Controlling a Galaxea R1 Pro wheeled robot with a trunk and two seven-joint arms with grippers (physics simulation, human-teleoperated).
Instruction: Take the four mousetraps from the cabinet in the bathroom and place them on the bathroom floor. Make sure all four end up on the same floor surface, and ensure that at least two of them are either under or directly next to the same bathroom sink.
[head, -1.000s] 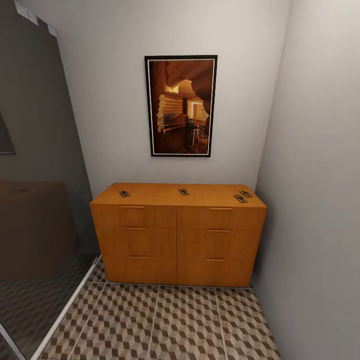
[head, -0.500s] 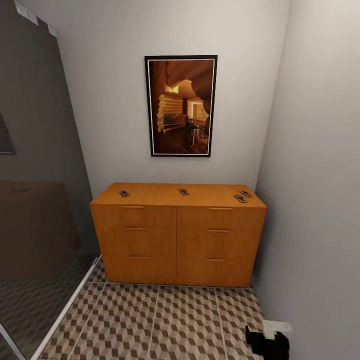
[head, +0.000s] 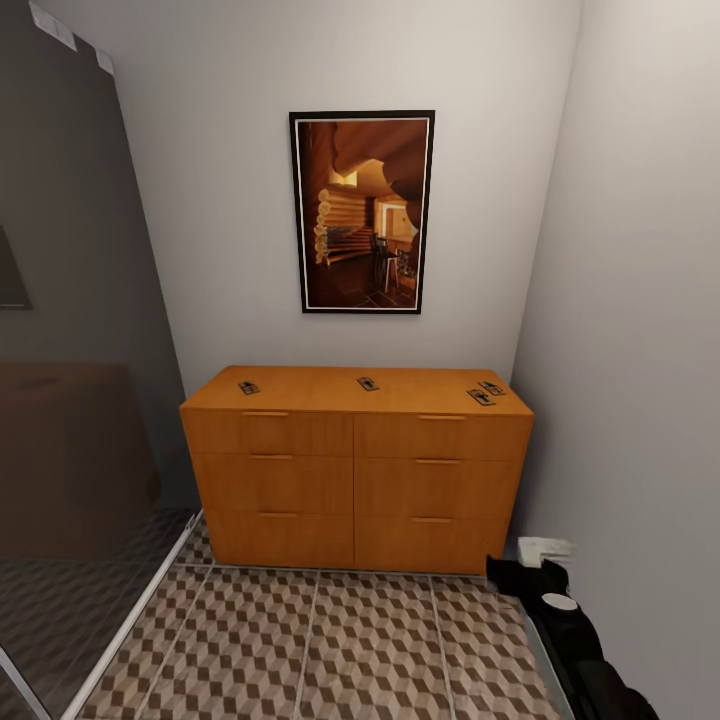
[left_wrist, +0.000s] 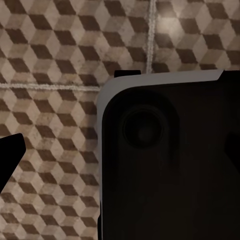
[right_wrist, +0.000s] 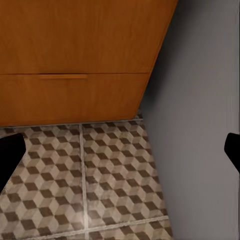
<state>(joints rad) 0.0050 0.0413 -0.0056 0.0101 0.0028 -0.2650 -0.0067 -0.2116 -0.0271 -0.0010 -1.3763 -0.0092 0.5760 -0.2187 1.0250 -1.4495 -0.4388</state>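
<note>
Four mousetraps (head: 368, 384) lie flat on top of the cabinet (head: 355, 480) against the far wall, at twelve o'clock: one at its left end, one mid-top, two close together at its right end. A picture (head: 362, 212) hangs above. The right gripper (head: 522, 566) hovers low at five o'clock beside the cabinet's corner, over the floor (head: 330, 650), fingers spread wide. Whether the left claw is spread or pressed together, I cannot tell.

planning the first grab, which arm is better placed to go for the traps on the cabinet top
Right, probably. The right claw is low beside the cabinet's right end, below the two mousetraps lying at that end of the top. The left claw points down at the floor tiles.
</note>
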